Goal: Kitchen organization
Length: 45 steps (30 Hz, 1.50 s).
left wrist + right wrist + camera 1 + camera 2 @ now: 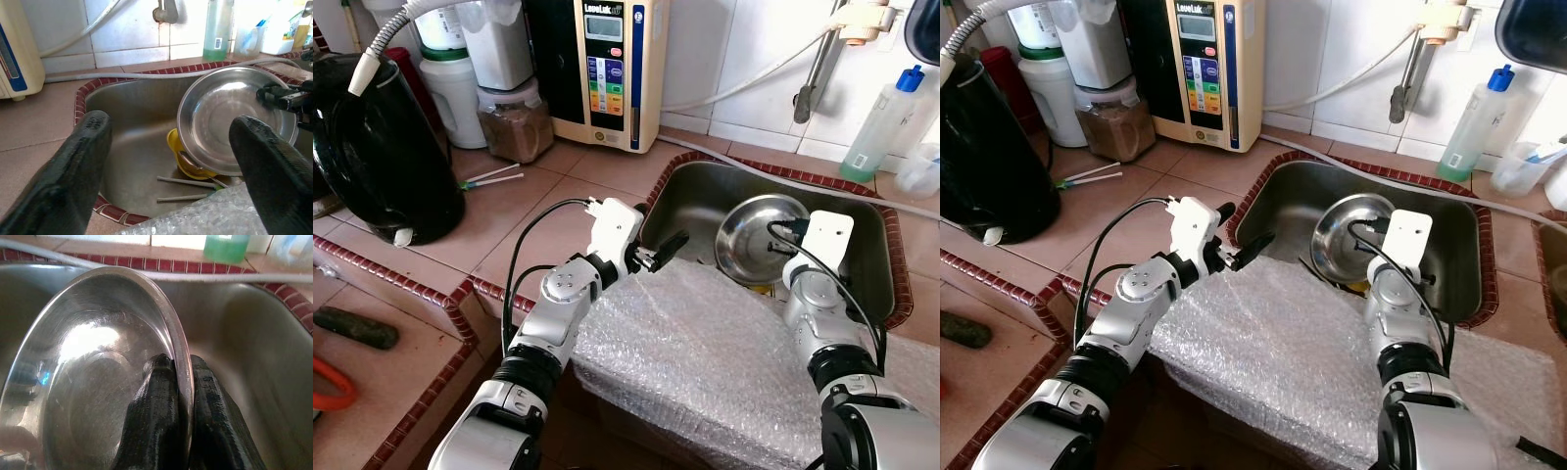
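A round steel bowl is tilted up on edge inside the steel sink. My right gripper is shut on the bowl's rim, one finger inside and one outside. My left gripper is open at the sink's left rim, with nothing between its fingers. A yellow cup and thin straws lie on the sink floor under the bowl.
Bubble wrap covers the counter in front of the sink. A water ioniser, a jar and a black kettle stand at the back left. A green soap bottle and a tap are behind the sink.
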{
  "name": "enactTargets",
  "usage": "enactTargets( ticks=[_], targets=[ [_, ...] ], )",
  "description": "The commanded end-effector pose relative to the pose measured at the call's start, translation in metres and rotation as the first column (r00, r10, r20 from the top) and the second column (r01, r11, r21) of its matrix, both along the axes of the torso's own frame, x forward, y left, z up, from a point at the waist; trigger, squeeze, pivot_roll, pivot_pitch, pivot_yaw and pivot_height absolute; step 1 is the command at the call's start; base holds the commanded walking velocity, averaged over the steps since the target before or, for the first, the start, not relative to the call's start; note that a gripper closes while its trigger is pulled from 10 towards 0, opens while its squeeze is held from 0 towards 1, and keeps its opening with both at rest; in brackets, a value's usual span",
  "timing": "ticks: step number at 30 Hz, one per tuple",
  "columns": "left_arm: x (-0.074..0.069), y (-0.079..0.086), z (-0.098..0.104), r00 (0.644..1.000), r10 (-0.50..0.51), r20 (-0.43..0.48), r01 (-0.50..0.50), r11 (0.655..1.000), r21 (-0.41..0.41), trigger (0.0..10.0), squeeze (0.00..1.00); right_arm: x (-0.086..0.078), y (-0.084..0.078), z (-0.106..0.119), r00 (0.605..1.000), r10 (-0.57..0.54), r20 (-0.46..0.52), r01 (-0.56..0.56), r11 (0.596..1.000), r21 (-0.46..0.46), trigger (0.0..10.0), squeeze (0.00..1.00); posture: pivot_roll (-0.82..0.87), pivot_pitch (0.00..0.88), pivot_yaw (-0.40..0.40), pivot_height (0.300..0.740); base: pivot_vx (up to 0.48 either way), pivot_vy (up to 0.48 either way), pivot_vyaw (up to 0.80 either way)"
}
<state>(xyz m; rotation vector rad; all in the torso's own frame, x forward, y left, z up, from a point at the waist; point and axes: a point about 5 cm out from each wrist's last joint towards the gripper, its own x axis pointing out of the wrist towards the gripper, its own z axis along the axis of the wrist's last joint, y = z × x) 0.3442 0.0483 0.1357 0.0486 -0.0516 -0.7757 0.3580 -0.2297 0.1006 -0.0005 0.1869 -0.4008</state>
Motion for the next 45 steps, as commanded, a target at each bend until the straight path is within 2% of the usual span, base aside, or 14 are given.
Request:
enactTargets(
  ticks=[1, 2, 3, 4, 5, 8, 21, 27, 34, 40, 45],
  targets=[
    [0.0, -0.001, -0.001, 1.0, -0.012, 0.0, 0.012, 1.0, 0.018, 10.0, 1.0, 0.0, -0.003, -0.001, 1.0, -0.022, -0.019, 0.022, 1.0, 0.022, 0.0, 0.15, 0.02, 0.0, 0.044, 0.74, 0.0, 0.0, 0.0],
    [-0.001, -0.002, -0.004, 1.0, -0.02, -0.009, 0.021, 0.999, 0.035, 10.0, 1.0, 0.0, -0.003, -0.001, 1.0, -0.023, -0.021, 0.023, 0.999, 0.023, 3.9, 0.83, 0.01, 0.0, 0.045, 0.74, 0.0, 0.0, 0.0],
    [-0.001, -0.002, -0.006, 1.0, -0.023, -0.016, 0.024, 0.999, 0.049, 10.0, 1.0, 0.0, -0.003, -0.002, 0.999, -0.025, -0.022, 0.025, 0.999, 0.028, 8.0, 1.0, 0.01, 0.0, 0.045, 0.74, 0.0, 0.0, 0.0],
    [-0.002, -0.002, -0.007, 0.999, -0.025, -0.021, 0.026, 0.998, 0.058, 10.0, 1.0, 0.0, -0.003, -0.002, 0.999, -0.026, -0.022, 0.027, 0.999, 0.032, 8.0, 1.0, 0.01, 0.0, 0.045, 0.74, 0.0, 0.0, 0.0],
    [-0.002, -0.002, -0.009, 0.999, -0.025, -0.024, 0.027, 0.997, 0.069, 10.0, 1.0, 0.0, -0.003, -0.002, 0.999, -0.028, -0.023, 0.029, 0.999, 0.036, 10.0, 1.0, 0.01, 0.0, 0.046, 0.74, 0.0, 0.0, 0.0],
    [-0.002, -0.001, -0.01, 0.999, -0.027, -0.024, 0.028, 0.997, 0.068, 10.0, 1.0, 0.0, -0.001, -0.003, 1.0, -0.021, -0.021, 0.022, 0.998, 0.061, 10.0, 1.0, 0.01, 0.0, 0.044, 0.74, 0.0, 0.0, 0.0],
    [-0.003, -0.004, -0.009, 0.999, -0.029, -0.022, 0.03, 0.998, 0.063, 10.0, 1.0, 0.003, -0.001, 0.001, 1.0, -0.008, -0.011, 0.008, 0.998, 0.061, 10.0, 1.0, 0.01, 0.0, 0.042, 0.74, 0.0, 0.0, 0.0],
    [-0.001, -0.002, -0.008, 1.0, 0.004, -0.016, -0.003, 0.999, 0.053, 10.0, 1.0, 0.005, 0.003, 0.002, 1.0, 0.019, 0.005, -0.019, 0.998, 0.068, 10.0, 1.0, 0.01, 0.0, 0.04, 0.74, 0.0, 0.0, 0.0],
    [0.003, 0.001, -0.003, 0.998, 0.064, -0.016, -0.064, 0.998, -0.011, 10.0, 1.0, 0.013, 0.021, 0.018, 0.984, 0.151, 0.089, -0.15, 0.988, -0.024, 10.0, 1.0, 0.01, 0.0, 0.042, 0.74, 0.0, 0.0, 0.0],
    [0.006, 0.003, 0.001, 0.995, 0.095, 0.0, -0.095, 0.995, -0.027, 10.0, 1.0, 0.016, 0.035, 0.027, 0.958, 0.251, 0.136, -0.242, 0.967, -0.081, 10.0, 1.0, 0.01, 0.0, 0.042, 0.74, 0.0, 0.0, 0.0],
    [0.014, 0.011, 0.004, 0.974, 0.225, 0.016, -0.225, 0.974, -0.014, 10.0, 1.0, 0.018, 0.051, 0.034, 0.922, 0.337, 0.192, -0.321, 0.941, -0.109, 10.0, 1.0, 0.01, 0.0, 0.041, 0.74, 0.0, 0.0, 0.0]
  ],
)
